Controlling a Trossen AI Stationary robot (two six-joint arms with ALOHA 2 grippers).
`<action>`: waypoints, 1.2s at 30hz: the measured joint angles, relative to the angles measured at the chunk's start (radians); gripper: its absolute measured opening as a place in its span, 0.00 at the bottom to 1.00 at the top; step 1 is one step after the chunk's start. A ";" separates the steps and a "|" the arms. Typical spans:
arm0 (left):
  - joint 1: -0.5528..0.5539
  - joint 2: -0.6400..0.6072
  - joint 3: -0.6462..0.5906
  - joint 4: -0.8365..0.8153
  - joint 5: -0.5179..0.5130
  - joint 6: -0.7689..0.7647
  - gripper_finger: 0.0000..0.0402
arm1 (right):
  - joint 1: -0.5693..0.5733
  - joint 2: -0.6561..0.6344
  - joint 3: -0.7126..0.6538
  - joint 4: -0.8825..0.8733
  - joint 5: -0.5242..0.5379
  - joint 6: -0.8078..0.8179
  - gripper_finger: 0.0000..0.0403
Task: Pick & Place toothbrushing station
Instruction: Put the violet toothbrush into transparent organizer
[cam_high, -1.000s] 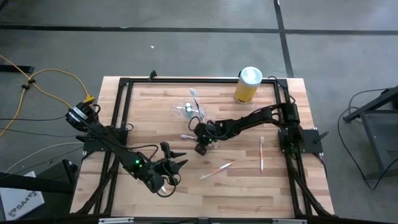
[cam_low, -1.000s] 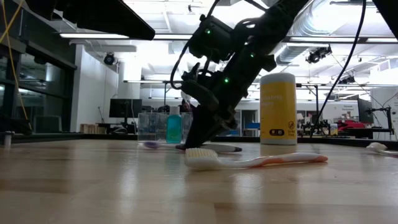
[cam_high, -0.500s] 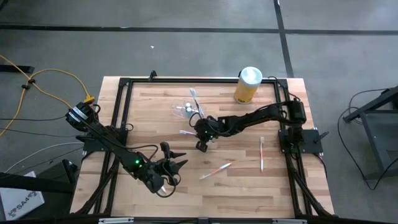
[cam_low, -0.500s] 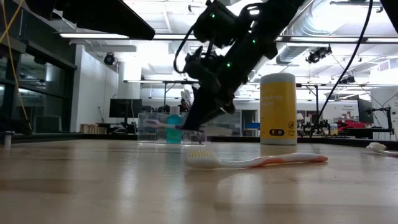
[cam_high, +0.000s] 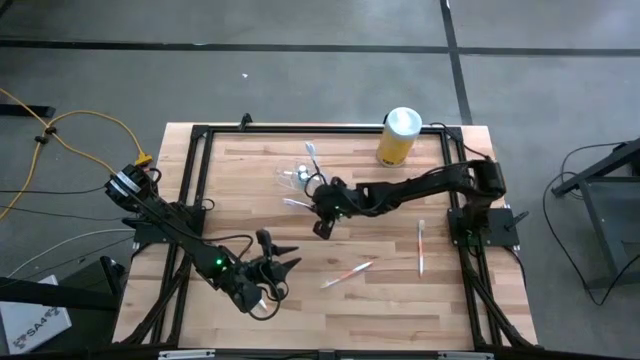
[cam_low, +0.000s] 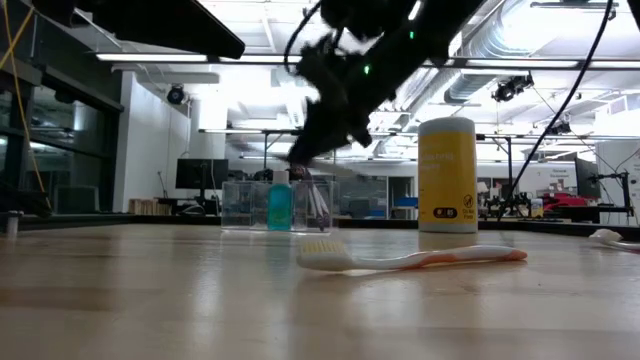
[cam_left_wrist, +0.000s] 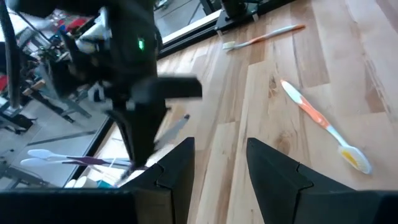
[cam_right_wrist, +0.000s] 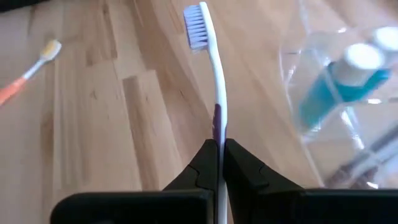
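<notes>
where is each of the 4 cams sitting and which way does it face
High view: overhead, straight down on the table; both arms show.
Low view: at tabletop height, level across the table toward the clear holder; the right arm hangs from above.
Left wrist view: on the left arm, past its open left pincer.
Right wrist view: behind the right pincer, shut on the purple toothbrush.
Low and right wrist views share the holder.

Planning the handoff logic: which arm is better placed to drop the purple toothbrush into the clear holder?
Right. The right gripper has its jaws shut on the purple toothbrush, raised beside the clear holder. The left gripper waits open near the table's front, far from it.
</notes>
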 joint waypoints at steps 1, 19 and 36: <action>0.000 0.000 0.000 -0.001 -0.007 0.000 0.34 | 0.000 -0.023 -0.001 -0.017 0.004 -0.008 0.01; 0.059 -0.043 0.000 0.100 -0.064 0.038 0.34 | 0.162 -0.303 -0.001 -0.038 0.246 -0.184 0.01; 0.204 -0.148 0.000 0.289 0.156 0.300 0.34 | 0.386 -0.346 -0.001 0.011 0.556 -0.350 0.01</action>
